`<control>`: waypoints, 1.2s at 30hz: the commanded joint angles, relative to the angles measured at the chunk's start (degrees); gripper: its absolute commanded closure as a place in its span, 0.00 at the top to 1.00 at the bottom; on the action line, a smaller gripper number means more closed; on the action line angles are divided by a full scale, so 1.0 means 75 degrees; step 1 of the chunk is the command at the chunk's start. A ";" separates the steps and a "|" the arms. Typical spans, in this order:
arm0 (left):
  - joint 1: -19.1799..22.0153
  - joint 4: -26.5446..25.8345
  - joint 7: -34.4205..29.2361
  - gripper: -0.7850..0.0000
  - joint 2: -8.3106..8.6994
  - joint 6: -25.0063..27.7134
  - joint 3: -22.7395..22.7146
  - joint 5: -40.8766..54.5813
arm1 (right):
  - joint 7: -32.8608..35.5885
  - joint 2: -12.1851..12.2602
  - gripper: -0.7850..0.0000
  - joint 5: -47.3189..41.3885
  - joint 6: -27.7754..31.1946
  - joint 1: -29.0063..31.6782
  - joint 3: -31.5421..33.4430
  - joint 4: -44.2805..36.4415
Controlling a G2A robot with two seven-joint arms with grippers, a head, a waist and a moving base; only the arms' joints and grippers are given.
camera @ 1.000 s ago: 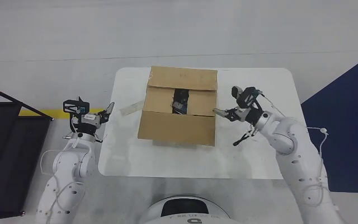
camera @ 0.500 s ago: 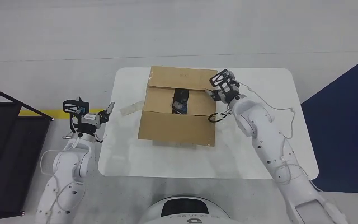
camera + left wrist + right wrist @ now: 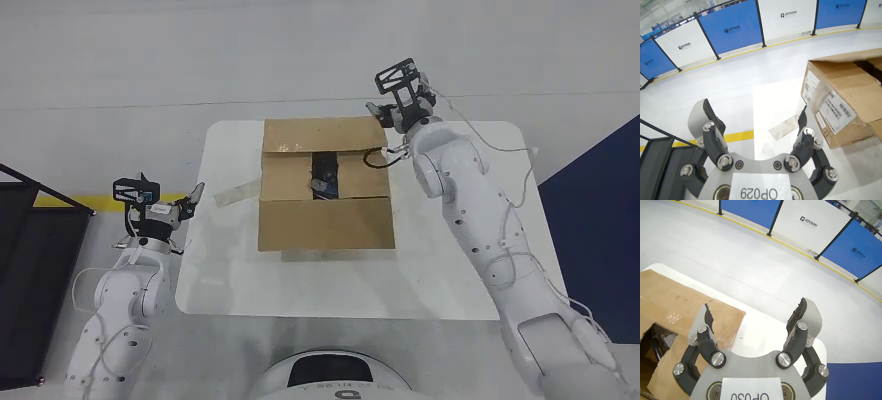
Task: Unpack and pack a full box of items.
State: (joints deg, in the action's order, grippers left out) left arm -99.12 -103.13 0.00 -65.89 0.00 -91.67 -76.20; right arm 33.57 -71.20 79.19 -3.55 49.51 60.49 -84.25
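Brown cardboard box (image 3: pixel 325 225) on the white tabletop (image 3: pixel 450 250), 2 flaps ajar. Right end effector (image 3: pixel 755 310) spread wide, empty, over its far corner. Left end effector (image 3: pixel 755 107) wide, empty, at the tabletop's left edge.

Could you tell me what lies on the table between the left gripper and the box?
A pale strip lies flat on the table between the left gripper and the box, clearest in the left wrist view.

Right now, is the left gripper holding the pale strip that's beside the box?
No, the left gripper is open and empty, and the pale strip lies flat on the table.
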 commanded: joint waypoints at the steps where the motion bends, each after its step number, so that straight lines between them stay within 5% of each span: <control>1: 0.0000 0.0000 0.0000 1.00 0.0000 0.0000 0.0000 0.0000 | 0.0228 -0.0106 1.00 0.0052 -0.0186 -0.0549 -0.0204 0.0611; 5: 0.0000 0.0000 0.0000 1.00 0.0000 0.0000 0.0000 0.0000 | 0.0098 -0.0368 1.00 -0.0629 0.0121 -0.1300 -0.0629 0.1431; 7: 0.0000 0.0000 0.0000 1.00 0.0000 0.0000 0.0000 0.0000 | -0.0158 -0.0356 1.00 -0.1247 0.0935 -0.1145 -0.0506 0.1219; 12: 0.0000 0.0000 0.0000 1.00 0.0000 0.0000 0.0000 0.0000 | -0.0609 0.0037 1.00 -0.0980 0.3233 0.0282 0.0169 -0.0241; 16: 0.0000 0.0000 0.0000 1.00 0.0000 0.0000 0.0000 0.0000 | -0.0944 0.0313 1.00 0.0445 0.4124 0.1501 0.0431 -0.1367; 23: 0.0000 0.0000 0.0000 1.00 0.0000 0.0000 0.0000 0.0000 | -0.0996 0.0244 1.00 0.3122 0.2741 0.1753 -0.0455 -0.1101; 29: 0.0000 0.0000 0.0000 1.00 0.0000 0.0000 0.0000 0.0000 | -0.0108 -0.0089 1.00 0.3376 0.1451 0.0896 -0.0992 -0.0002; 36: 0.0000 0.0000 0.0000 1.00 0.0000 0.0000 0.0000 0.0000 | 0.0611 -0.0442 1.00 0.2756 0.0852 -0.0155 -0.1115 0.0881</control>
State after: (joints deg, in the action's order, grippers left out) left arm -99.12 -103.13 0.00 -65.89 0.00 -91.67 -76.20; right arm 37.66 -74.26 100.89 3.51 49.43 51.79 -78.28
